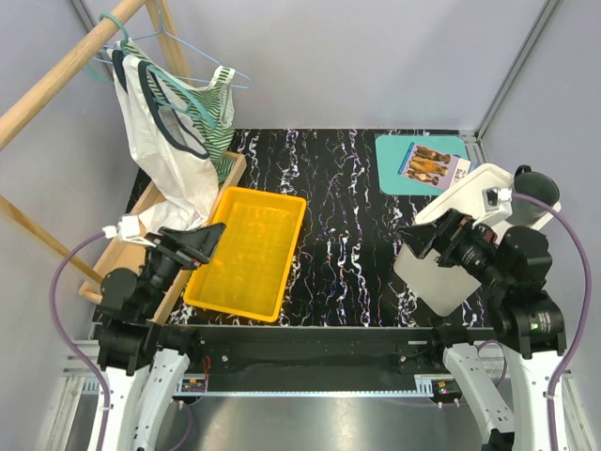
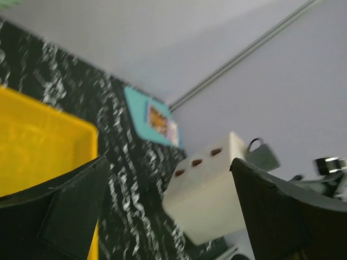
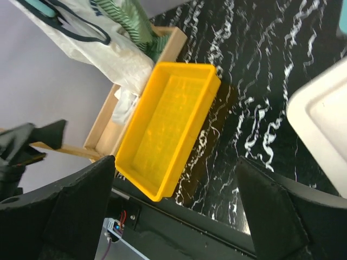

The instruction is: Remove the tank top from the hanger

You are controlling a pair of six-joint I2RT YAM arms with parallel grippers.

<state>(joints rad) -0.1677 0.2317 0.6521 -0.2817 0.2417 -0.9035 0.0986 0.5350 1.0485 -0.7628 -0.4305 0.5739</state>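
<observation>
A white tank top with dark trim (image 1: 167, 150) hangs on a light blue hanger (image 1: 178, 49) from a wooden rail (image 1: 66, 70) at the back left. A green striped top (image 1: 219, 117) hangs behind it. Both tops show in the right wrist view (image 3: 103, 43). My left gripper (image 1: 205, 240) is open and empty, high over the left edge of the yellow tray (image 1: 246, 252), in front of the white top. My right gripper (image 1: 418, 240) is open and empty at the right, over the white bin (image 1: 451, 244).
A wooden box (image 1: 141, 225) stands under the hanging clothes, left of the yellow tray (image 3: 168, 119). A teal mat with a booklet (image 1: 423, 163) lies at the back right. A dark mug (image 1: 533, 183) stands on the white bin (image 2: 217, 189).
</observation>
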